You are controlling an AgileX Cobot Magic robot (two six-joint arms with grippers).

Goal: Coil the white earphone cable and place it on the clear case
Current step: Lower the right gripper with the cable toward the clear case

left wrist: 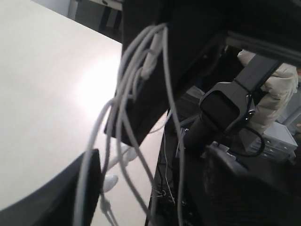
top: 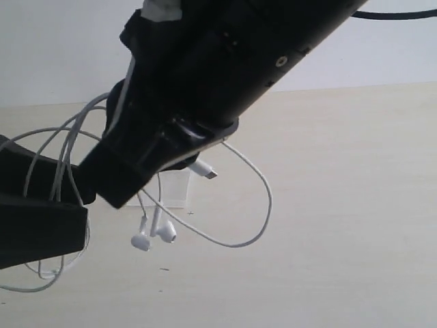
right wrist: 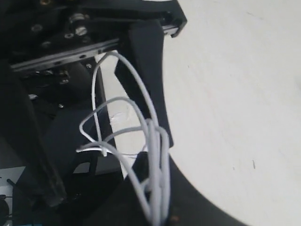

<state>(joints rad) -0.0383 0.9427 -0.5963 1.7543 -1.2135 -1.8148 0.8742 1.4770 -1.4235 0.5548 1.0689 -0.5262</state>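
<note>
The white earphone cable (top: 254, 179) hangs in several loops above the table, strung between my two grippers. Its two earbuds (top: 141, 240) dangle low and its plug (top: 205, 169) sticks out beside the right arm. My right gripper (top: 102, 186) has reached across to the left and is shut on a bunch of strands (right wrist: 157, 188). My left gripper (top: 48, 205) is open, its fingers wide apart (left wrist: 150, 193), with strands hanging between them. The clear case (top: 174, 190) lies on the table behind the earbuds, partly hidden by the right arm.
The beige table (top: 341, 205) stretches to the right, with a white wall behind it. In the left wrist view the table edge (left wrist: 162, 141) runs close by, with dark equipment and a person in a pale jacket (left wrist: 277, 94) beyond it.
</note>
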